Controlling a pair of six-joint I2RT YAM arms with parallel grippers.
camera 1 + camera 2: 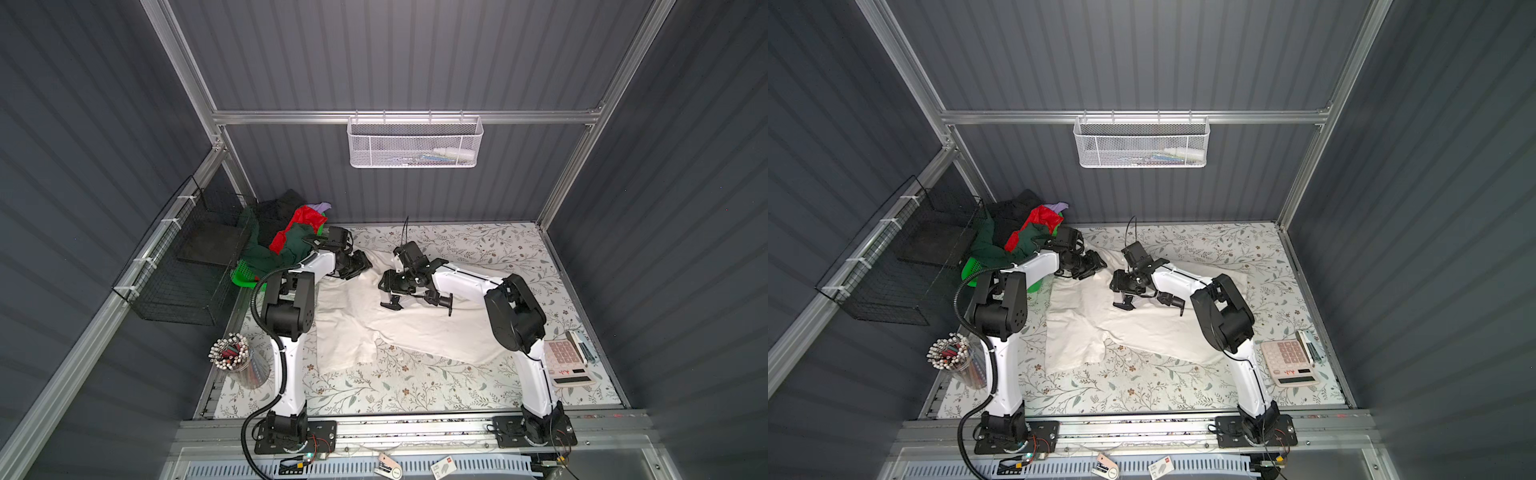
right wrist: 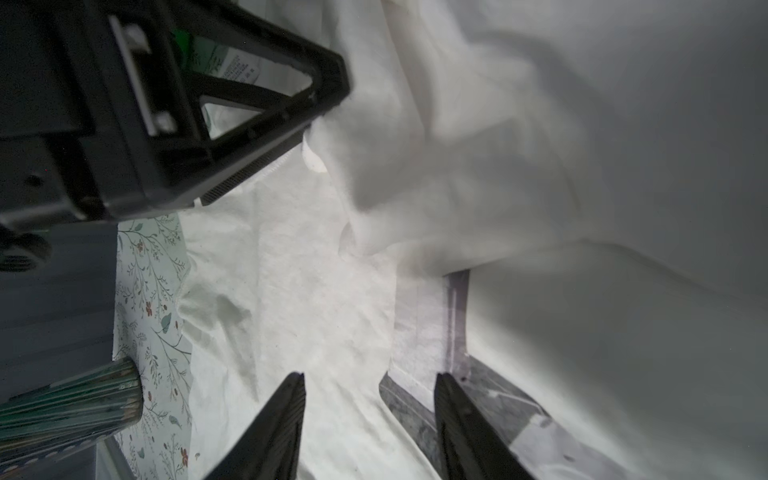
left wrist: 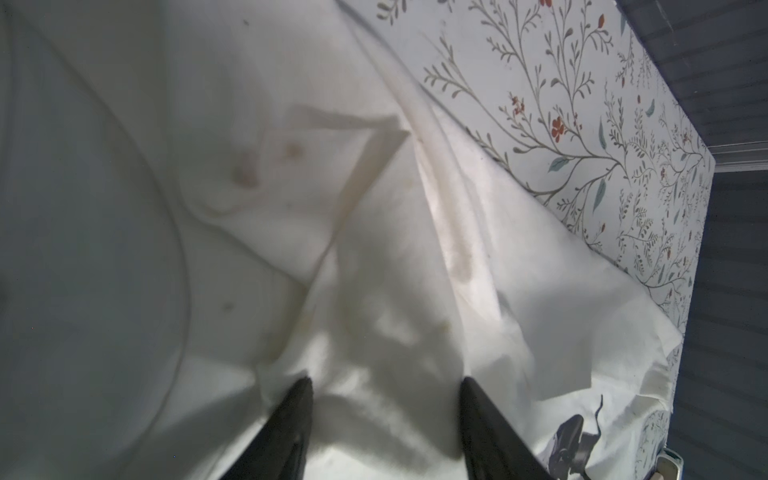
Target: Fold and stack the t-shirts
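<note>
Over cream t-shirt (image 1: 415,328), left tool (image 3: 384,382) parted, right tool (image 2: 370,378) parted, grey print (image 2: 515,415) in right wrist view

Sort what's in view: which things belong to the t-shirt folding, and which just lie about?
Job: cream-white t-shirt, spread flat; heaped t-shirts in the green basket.
Lying about: pen cup; calculator; white mesh basket; black wire basket.

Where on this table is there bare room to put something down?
Bare floral table lies along the near edge in front of the cream t-shirt, and in the far right corner beyond it. Crowded: far left, green basket heaped with t-shirts; pencil cup near left; calculator near right.
</note>
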